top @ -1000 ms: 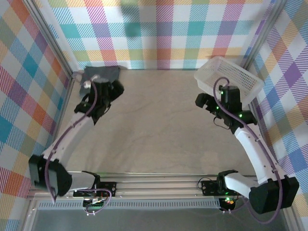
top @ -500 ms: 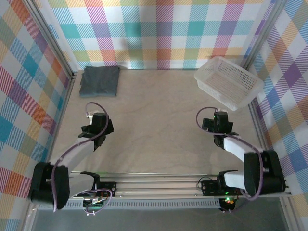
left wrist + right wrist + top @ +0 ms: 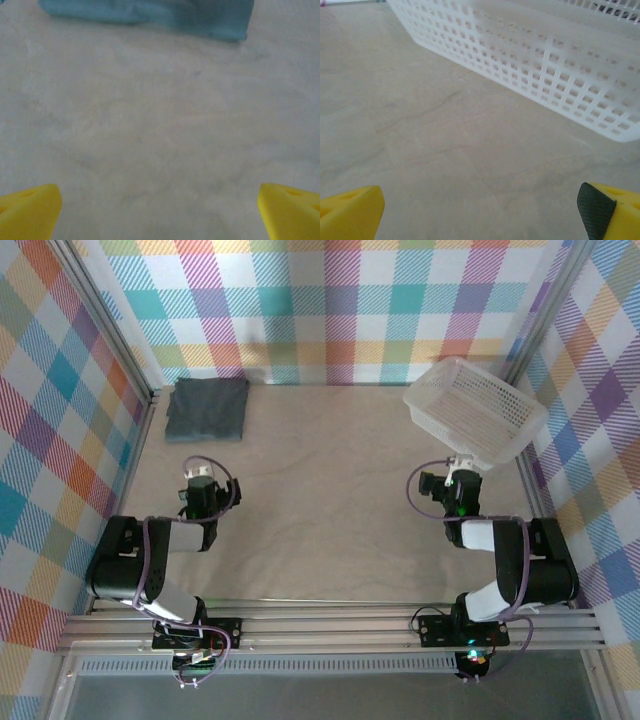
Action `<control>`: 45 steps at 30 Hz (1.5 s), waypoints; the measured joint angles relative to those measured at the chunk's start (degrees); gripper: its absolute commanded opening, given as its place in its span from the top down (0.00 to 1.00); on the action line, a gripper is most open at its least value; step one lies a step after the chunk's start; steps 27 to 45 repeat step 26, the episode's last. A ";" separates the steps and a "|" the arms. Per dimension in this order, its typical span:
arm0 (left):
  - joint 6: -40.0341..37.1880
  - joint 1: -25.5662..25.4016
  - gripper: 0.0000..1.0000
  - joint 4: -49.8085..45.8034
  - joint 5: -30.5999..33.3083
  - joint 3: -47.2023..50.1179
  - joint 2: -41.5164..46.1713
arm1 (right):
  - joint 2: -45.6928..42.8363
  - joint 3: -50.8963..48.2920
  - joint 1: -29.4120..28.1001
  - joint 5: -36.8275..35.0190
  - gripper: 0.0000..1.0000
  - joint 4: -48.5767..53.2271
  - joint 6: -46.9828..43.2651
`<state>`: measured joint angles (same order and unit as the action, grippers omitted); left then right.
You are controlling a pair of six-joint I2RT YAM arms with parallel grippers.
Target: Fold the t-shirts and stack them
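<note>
Beige tbl [image 3: 330,500], plaid walls [image 3: 350,310], tee [image 3: 208,408]

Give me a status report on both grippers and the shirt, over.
Left gripper open, empty; right gripper open, empty. Dark slate blue-grey fabric t-shirt folded, far left corner, untouched. White plastic lattice basket far right, not in the way.
</note>
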<state>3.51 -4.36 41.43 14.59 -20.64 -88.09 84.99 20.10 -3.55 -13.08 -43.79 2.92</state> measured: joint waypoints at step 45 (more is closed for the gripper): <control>-1.66 -0.48 0.00 5.27 0.48 -1.40 -1.44 | 3.26 2.03 1.60 6.08 0.00 -4.96 -0.85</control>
